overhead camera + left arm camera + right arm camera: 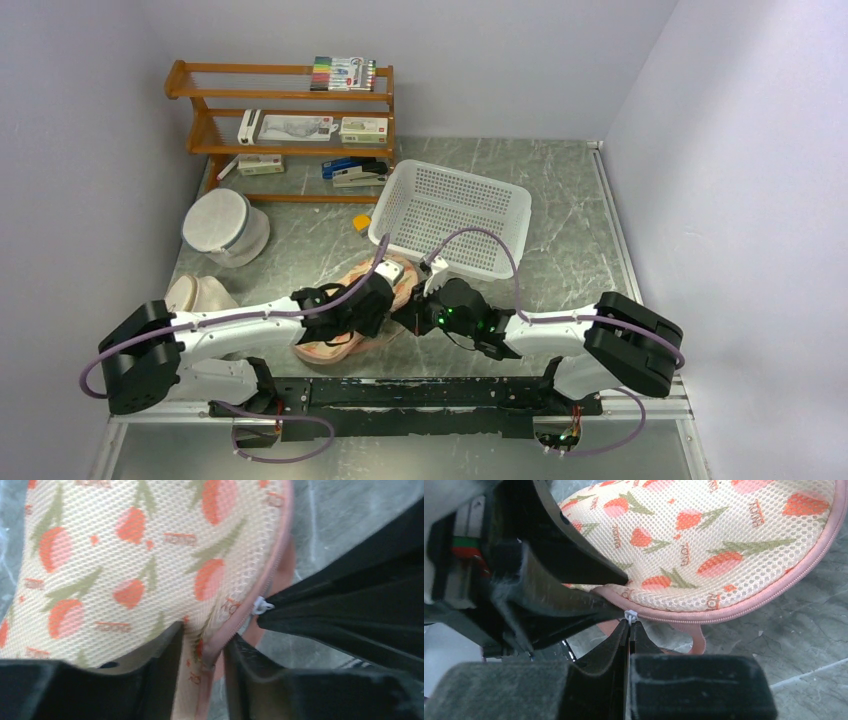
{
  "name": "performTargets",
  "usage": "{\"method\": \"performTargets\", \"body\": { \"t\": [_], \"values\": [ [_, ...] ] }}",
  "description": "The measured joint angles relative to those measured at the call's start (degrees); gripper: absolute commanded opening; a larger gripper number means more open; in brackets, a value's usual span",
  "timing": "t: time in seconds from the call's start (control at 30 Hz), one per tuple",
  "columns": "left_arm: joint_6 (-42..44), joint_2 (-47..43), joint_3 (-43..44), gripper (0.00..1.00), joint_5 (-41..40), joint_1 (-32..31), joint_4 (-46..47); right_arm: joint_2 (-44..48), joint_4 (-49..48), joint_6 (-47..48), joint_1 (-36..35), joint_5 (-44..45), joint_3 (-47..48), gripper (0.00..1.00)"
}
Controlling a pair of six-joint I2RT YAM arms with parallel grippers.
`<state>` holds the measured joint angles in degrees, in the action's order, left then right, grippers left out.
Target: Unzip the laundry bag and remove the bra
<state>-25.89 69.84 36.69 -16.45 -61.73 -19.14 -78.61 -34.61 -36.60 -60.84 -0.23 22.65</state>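
Note:
The laundry bag [345, 345], cream with orange-red flowers and a pink zip edge, lies near the front of the table, mostly under both grippers. My left gripper [204, 665] is closing on the bag's pink zip edging [272, 570], at the rim of the bag [125, 555]. My right gripper [630, 622] is shut on the small white zip pull [630, 615], just at the bag's [709, 535] edge. The pull also shows in the left wrist view [261, 605], at the right gripper's black fingertips [300, 612]. The zip looks closed along the part I see. The bra is in view at the left of the table.
A white perforated basket [455, 215] stands just behind the bag. A white cylindrical mesh bag [225, 228] and the cream bra sit at the left. A wooden shelf [290, 130] with stationery is at the back left. Grey marble tabletop [580, 240] lies to the right.

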Motion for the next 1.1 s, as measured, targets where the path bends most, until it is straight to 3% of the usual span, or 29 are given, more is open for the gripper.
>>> {"method": "performTargets", "body": {
  "t": [0.23, 0.63, 0.87, 1.0, 1.1],
  "values": [
    [-4.8, 1.3, 0.8, 0.07, -3.9, -0.1, -1.7, 0.0, 0.4, -1.8, 0.2, 2.3, -0.9, 0.0],
    [-13.0, -2.4, 0.2, 0.07, -4.9, -0.2, -5.3, 8.7, 9.1, -7.0, 8.3, 8.3, -5.6, 0.0],
    [-17.5, -2.1, -0.2, 0.07, -7.8, -0.2, -7.1, 13.5, 6.7, -4.2, 8.4, 1.7, -10.9, 0.0],
    [-19.0, 0.8, 1.2, 0.16, -9.5, -0.2, -10.4, 11.8, 2.3, -3.2, 7.7, -4.5, -12.8, 0.0],
    [-19.0, 0.7, 2.6, 0.39, -9.5, -0.2, -13.5, 11.0, -0.3, -3.1, 7.4, -6.9, -13.0, 0.0]
  ]
}}
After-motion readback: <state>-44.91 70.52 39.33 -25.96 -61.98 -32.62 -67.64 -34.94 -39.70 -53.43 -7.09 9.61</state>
